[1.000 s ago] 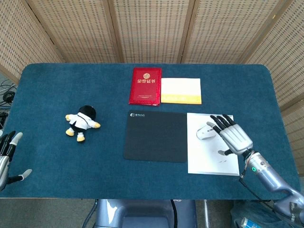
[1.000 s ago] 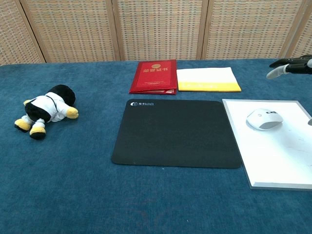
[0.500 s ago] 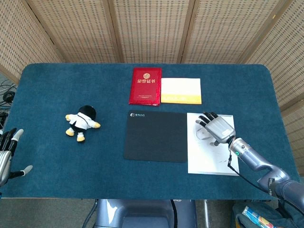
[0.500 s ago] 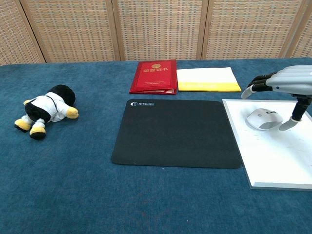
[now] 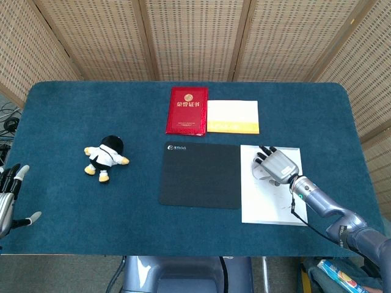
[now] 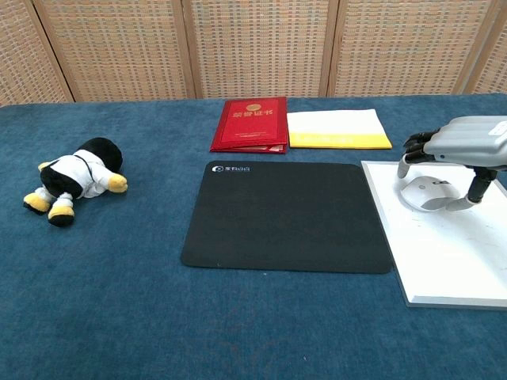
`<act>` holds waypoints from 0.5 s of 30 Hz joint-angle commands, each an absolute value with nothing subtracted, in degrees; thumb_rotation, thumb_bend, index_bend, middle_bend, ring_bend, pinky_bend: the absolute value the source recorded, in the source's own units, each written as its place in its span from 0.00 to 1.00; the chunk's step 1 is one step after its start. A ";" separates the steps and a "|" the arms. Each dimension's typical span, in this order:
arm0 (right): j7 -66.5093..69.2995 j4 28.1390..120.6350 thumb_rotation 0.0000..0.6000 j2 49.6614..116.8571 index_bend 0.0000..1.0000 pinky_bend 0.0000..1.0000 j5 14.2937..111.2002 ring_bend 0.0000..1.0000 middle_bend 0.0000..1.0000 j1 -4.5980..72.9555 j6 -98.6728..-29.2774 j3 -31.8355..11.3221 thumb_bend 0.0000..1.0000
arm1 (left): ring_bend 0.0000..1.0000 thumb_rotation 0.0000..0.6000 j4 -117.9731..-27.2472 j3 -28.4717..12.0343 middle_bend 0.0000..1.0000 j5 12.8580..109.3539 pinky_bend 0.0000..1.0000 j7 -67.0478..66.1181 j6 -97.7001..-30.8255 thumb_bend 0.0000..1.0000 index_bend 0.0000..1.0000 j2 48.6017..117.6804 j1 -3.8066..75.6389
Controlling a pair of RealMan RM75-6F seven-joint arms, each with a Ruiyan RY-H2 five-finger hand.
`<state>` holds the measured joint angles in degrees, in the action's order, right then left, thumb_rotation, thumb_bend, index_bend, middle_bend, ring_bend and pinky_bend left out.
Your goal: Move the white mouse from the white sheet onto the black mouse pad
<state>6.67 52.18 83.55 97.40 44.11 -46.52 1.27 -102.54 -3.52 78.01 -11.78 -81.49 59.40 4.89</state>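
The white mouse (image 6: pixel 426 194) lies at the far left part of the white sheet (image 6: pixel 455 253), just right of the black mouse pad (image 6: pixel 289 214). My right hand (image 6: pixel 459 142) arches over the mouse with fingers curved down at its left end and the thumb by its near right side; the mouse still rests on the sheet. In the head view the right hand (image 5: pixel 276 166) hides most of the mouse on the sheet (image 5: pixel 269 204), beside the pad (image 5: pixel 200 175). My left hand (image 5: pixel 9 198) hovers at the table's near left edge, fingers apart and empty.
A plush doll (image 5: pixel 105 157) lies left of the pad. A red certificate booklet (image 5: pixel 187 110) and a yellow-and-white envelope (image 5: pixel 233 116) lie behind the pad. Woven screens stand behind the blue table.
My right hand has come in over the sheet and lowered onto the mouse, fingers curling around it. The mouse and the left hand have stayed in place.
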 commanded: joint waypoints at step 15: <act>10.91 47.01 1.00 86.72 0.50 0.33 97.40 0.33 0.49 44.60 -51.15 2.87 0.51 | 0.00 1.00 -102.55 -3.64 0.00 76.88 0.00 -12.24 -80.99 0.00 0.00 59.60 5.43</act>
<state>9.93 47.57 86.46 96.84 44.71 -49.67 2.60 -102.55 -3.64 76.90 -12.25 -81.01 59.60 5.42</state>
